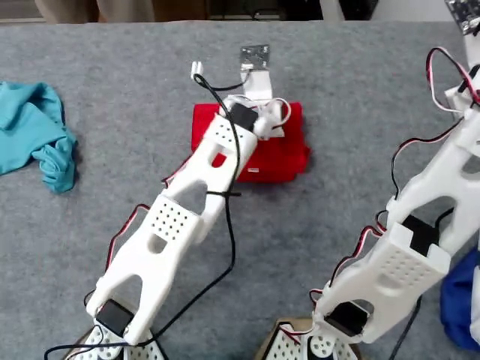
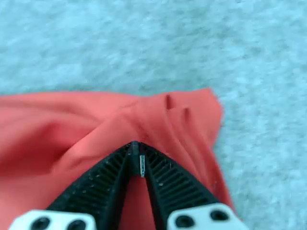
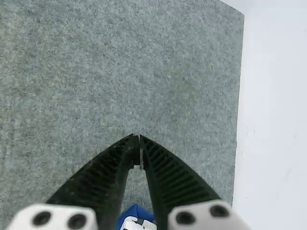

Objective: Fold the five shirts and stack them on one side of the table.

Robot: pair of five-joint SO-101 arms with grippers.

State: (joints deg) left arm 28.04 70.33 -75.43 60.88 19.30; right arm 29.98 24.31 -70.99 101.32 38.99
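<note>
Shirts in sight number three, and the red shirt is the one being worked on: it lies folded into a rough rectangle just above the middle of the high view, on the grey table. The left arm stretches from the lower left corner up to the centre of that view, its wrist bent down over the far edge of the red cloth. From its own camera, the left hand has its two black ribbed fingers closed tip to tip, right at a raised ridge of red fabric that runs off toward the shirt's corner. The cloth looks pinched between them. One teal shirt sits crumpled at the left edge of the high view, well apart from the red one. One blue shirt shows at the lower right edge, partly behind the right arm, which rises from the bottom centre toward the upper right. The right hand has its fingers pressed together with nothing between the tips, poised over bare grey table near the table's edge.
</note>
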